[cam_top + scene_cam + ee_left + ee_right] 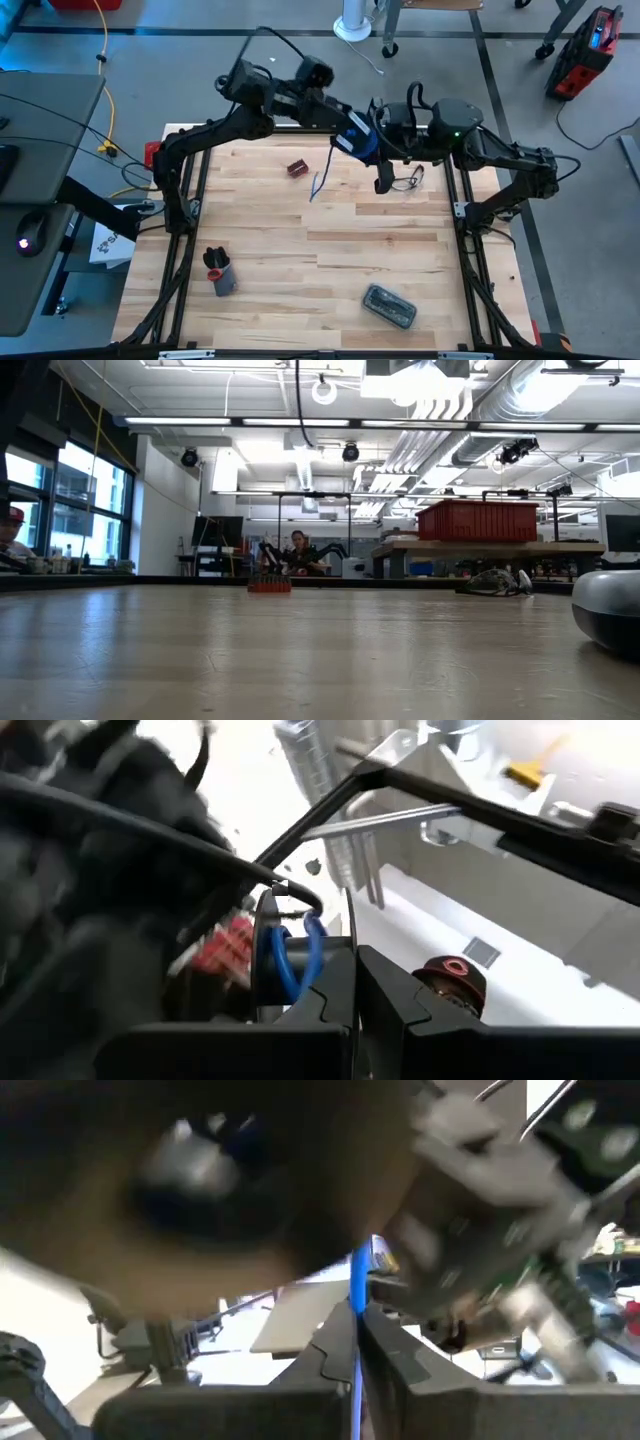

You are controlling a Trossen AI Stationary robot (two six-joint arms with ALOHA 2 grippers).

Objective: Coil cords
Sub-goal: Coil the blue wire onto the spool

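While both arms meet high over the far middle of the table, the left gripper [350, 995] has its fingers fully closed, with the black reel [268, 955] and loops of blue cord [295, 955] just beyond the tips; whether it clamps the reel or only the cord I cannot tell. The right gripper [355, 1345] is closed on a straight run of the blue cord, which passes up between its fingertips. From above, the reel sits between the two wrists and a loose blue tail hangs down toward the wood. Judgement: winding is under way, several turns on, the hanging tail left to take up. Glasses [408, 179] lie on the table just beside the right arm, and a small red block [297, 168] near the tail. A black cup [219, 272] and a grey case [389, 306] sit well apart toward the near edge. Centre of the table [300, 240] is open; the frame rails close by limit sideways swing.
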